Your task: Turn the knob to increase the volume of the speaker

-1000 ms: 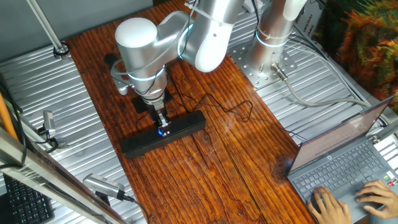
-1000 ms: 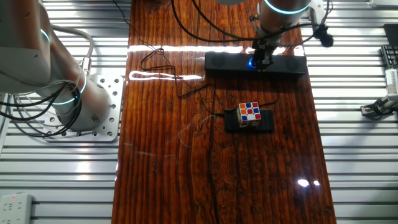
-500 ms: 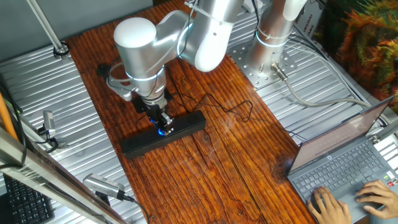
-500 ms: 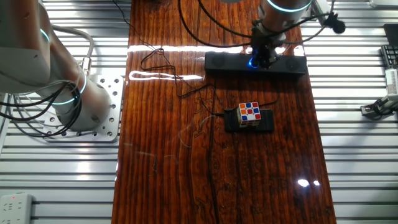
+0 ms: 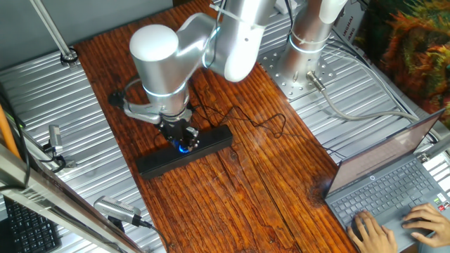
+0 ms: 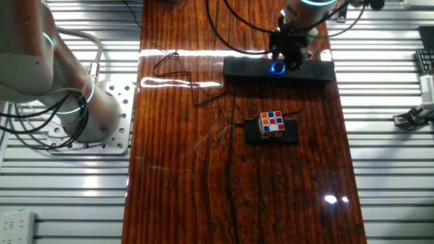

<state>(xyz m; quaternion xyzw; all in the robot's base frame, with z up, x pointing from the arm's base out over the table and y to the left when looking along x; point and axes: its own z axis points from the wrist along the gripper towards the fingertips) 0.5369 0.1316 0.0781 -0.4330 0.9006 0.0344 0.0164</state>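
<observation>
The speaker (image 5: 184, 150) is a long black bar lying across the wooden table; it also shows in the other fixed view (image 6: 278, 70). Its knob (image 5: 184, 147) glows blue at the bar's middle, and the blue ring shows in the other fixed view (image 6: 277, 68) too. My gripper (image 5: 183, 143) points straight down with its fingers closed around the knob. In the other fixed view the gripper (image 6: 285, 62) covers little of the knob, with the blue glow at its left side.
A multicoloured cube (image 6: 272, 123) sits on a small black pad (image 6: 271, 131) in front of the speaker. A thin black cable (image 5: 260, 123) loops across the wood. A laptop (image 5: 394, 184) with a person's hands stands at the right. The arm's base (image 6: 81, 112) stands at the top right.
The wrist has rotated about its vertical axis with the fingers staying on the knob; the side-mounted attachment swung round. The speaker has not shifted.
</observation>
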